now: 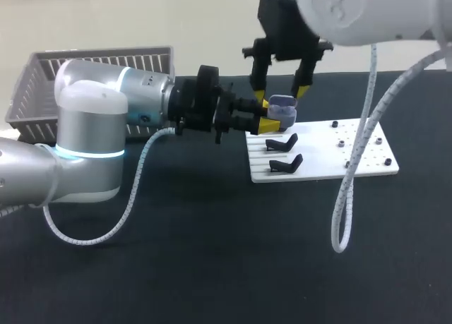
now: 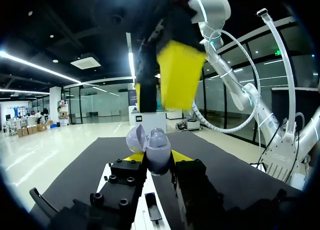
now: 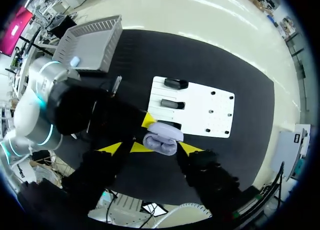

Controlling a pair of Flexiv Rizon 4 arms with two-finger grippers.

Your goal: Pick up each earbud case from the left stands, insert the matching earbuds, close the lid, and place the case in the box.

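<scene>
Bright, even light falls from above: the black table stays matte, the white board glares, the left arm shows soft highlights, and the left claw is well lit.

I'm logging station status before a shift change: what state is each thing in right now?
earbud case: lid open, held in the air.
left gripper: jaws shut on the earbud case.
right gripper: poised just above the case.
black stands: the two in plain view are empty.

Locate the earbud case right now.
Head view, right of centre: the earbud case is in the left gripper above the white board, under the right gripper.
</scene>
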